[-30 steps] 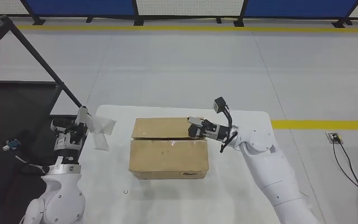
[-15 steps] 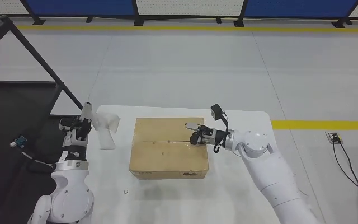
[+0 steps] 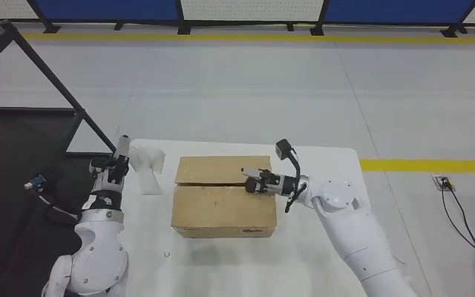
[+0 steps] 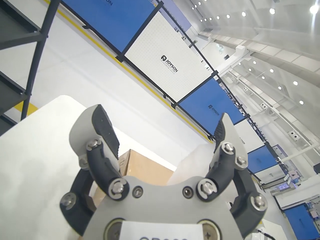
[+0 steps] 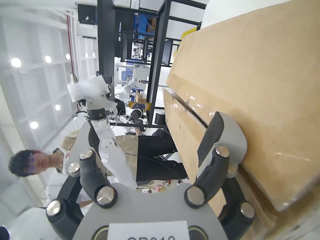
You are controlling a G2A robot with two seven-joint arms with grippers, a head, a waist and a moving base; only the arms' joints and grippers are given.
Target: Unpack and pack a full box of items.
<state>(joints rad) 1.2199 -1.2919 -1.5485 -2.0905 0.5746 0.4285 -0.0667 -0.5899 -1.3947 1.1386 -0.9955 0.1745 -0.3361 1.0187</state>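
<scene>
Brown cardboard box (image 3: 223, 208) sits in the middle of the white table (image 3: 312, 245). Both top flaps are folded down and meet in a seam along the box's length. The right wrist view shows a thin dark slit along that seam.

Right gripper (image 3: 251, 180) is over the box top, at the right-arm end of the seam. Jaws are apart with nothing between them. One ribbed finger (image 5: 215, 136) lies against the cardboard just beside the slit.

Left gripper (image 4: 162, 116) is off the box, near its far corner on the left-arm side, above the table. Jaws are wide apart and not clamped on anything.

White crumpled packing sheet (image 3: 151, 167) lies between the left gripper and the box, just beside the box's left-arm end. In the left wrist view the sheet (image 4: 192, 163) lies against the inner side of one finger, with the box (image 4: 145, 166) behind it. Cannot tell whether the sheet stands on the table or hangs from that finger.

Black metal rack (image 3: 44, 67) stands off the table, well beyond the box's left-arm end.
</scene>
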